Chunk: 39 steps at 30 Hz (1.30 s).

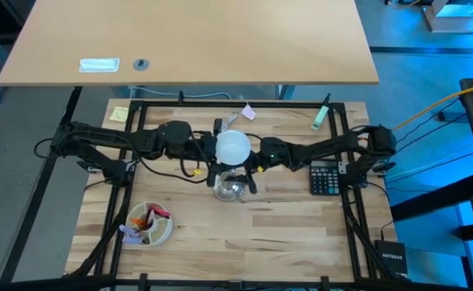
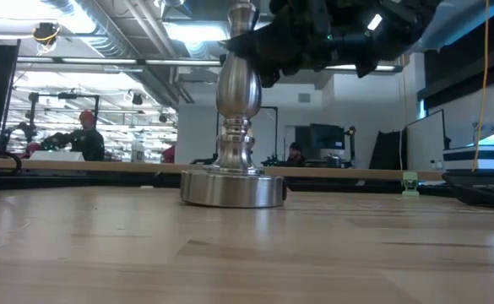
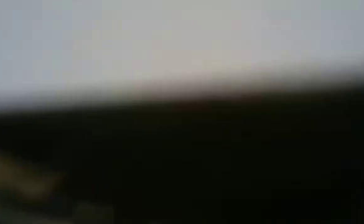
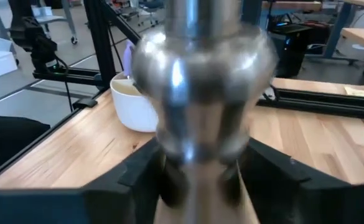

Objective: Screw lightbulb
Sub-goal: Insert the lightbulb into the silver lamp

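White lightbulb [image 1: 233, 147] atop silvery stand [image 2: 233, 135], both arms there.

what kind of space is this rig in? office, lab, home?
Probably an open robotics lab or workshop. Exposed ceiling ducts run overhead, people sit at long benches behind the table, and monitors stand farther back. A large plain desk sits next to the wooden worktable on its black frame.

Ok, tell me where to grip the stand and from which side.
Grip the stand on its slim upper stem, coming in level from the side. It stands upright on a wide, flat base that is too broad to span, while the stem is narrow. The right end effector is there now, a finger on either side.
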### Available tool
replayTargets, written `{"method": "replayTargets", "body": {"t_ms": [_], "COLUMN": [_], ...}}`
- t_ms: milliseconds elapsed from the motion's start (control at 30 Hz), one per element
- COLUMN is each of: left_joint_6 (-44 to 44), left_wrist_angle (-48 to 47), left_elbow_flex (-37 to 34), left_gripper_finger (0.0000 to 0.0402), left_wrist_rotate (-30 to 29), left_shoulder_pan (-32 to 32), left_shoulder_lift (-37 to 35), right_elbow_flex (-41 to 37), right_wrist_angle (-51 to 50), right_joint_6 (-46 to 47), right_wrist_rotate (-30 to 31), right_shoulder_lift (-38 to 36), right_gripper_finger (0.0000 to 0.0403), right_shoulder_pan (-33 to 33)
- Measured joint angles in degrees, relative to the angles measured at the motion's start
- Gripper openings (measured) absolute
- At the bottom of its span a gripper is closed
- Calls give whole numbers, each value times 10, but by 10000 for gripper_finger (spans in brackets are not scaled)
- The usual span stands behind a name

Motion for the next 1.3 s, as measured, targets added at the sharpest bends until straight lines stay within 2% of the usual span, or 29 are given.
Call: {"method": "replayTargets", "body": {"t_ms": [67, 433, 567, 767, 867, 1033, 1300], "left_joint_6": [0, -35, -28, -34, -36, -31, 20], "left_wrist_angle": [2, -5, -13, -25, -36, -29, 72], "left_elbow_flex": [0, 0, 1, 21, 21, 21, 21], "left_gripper_finger": [221, 225, 253, 296, 303, 304, 304], "left_wrist_rotate": [0, -19, -60, -74, -139, -314, -462], "left_shoulder_pan": [0, 5, 2, -4, -10, -31, -90], "left_shoulder_lift": [0, -2, -12, -30, -37, -43, -8], "right_elbow_flex": [0, -1, -3, -2, -2, -2, -2], "right_wrist_angle": [9, -6, -52, -92, -122, -148, -153], "right_joint_6": [-8, -17, -28, -46, -45, -41, -22], "right_wrist_rotate": [-1, 17, 30, 114, 152, 239, 387], "right_shoulder_lift": [4, -10, -45, -119, -145, -179, -173], "right_gripper_finger": [162, 159, 159, 159, 159, 159, 159], "right_shoulder_pan": [0, 0, -1, -1, -1, 0, -6]}}
